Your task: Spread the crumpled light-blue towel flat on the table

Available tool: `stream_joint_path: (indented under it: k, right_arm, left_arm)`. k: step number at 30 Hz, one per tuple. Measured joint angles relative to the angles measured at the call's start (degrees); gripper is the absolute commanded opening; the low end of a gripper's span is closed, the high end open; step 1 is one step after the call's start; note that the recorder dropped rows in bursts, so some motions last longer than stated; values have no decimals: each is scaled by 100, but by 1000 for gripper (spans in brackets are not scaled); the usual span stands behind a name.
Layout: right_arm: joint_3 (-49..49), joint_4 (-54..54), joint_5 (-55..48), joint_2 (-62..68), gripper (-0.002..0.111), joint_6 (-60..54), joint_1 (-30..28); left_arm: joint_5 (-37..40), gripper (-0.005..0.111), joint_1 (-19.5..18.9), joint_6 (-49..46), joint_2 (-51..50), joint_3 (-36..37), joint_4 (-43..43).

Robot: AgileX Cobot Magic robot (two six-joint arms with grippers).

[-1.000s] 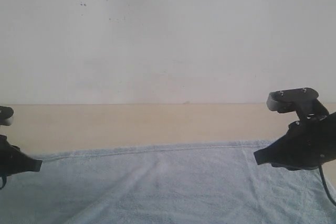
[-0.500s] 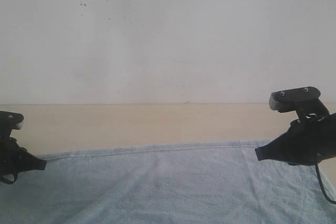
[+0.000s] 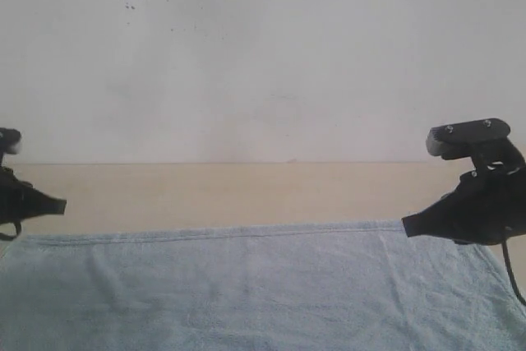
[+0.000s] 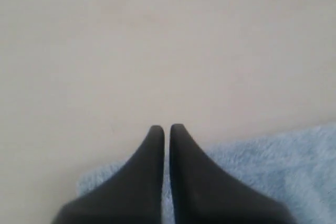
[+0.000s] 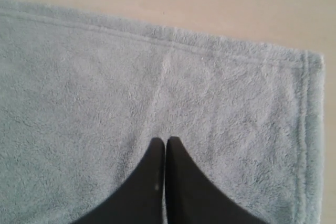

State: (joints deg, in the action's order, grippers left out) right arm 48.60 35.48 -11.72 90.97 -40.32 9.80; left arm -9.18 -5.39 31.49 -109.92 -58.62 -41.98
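The pale blue towel lies spread over the near part of the beige table, its far hem running straight across. My left gripper hovers at the far left, just above the towel's left corner, shut and holding nothing. In the left wrist view, my left gripper's tips point past the towel's corner onto bare table. My right gripper hangs over the towel's right end, shut and empty. The right wrist view shows that gripper above flat towel near its hemmed corner.
A white wall with small dark specks rises behind the table. A strip of bare table lies between the towel's far hem and the wall. The right wrist view shows bare table beyond the hem.
My left gripper has risen. The towel's left far corner now lies flat, with the hem straighter. My right gripper has shifted slightly to the right.
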Motion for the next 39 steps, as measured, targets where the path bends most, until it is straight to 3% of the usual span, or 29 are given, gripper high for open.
stream_joint_path:
  k: [5, 11, 16, 21, 29, 33, 39]
  right_arm:
    - [0, 0, -202, -602, 0, 176, 0]
    - [-194, 0, -523, -1553, 0, 398, 0]
    - [-1116, -12, 317, -2757, 0, 809, 0]
    - [-2475, 11, 1061, -4427, 0, 1000, 0]
    - [-3407, 52, 752, -6623, 0, 1147, 0]
    - [-3446, -120, 381, -7322, 0, 515, 0]
    - [-3446, -509, -1125, -8192, 0, 405, 0]
  left_arm:
    - [-28, 4, 0, 757, 1286, 594, 25]
    - [387, 4, 0, 902, 3223, 1606, 75]
    - [1223, 4, -52, 1064, 5061, 2497, 270]
    - [1563, 4, -129, 1598, 7088, 3347, 319]
    - [2691, 4, -129, 1520, 10327, 4216, 319]
    - [3338, 4, -25, 1084, 10936, 4307, 340]
    - [3753, 4, 827, 965, 10984, 4372, 455]
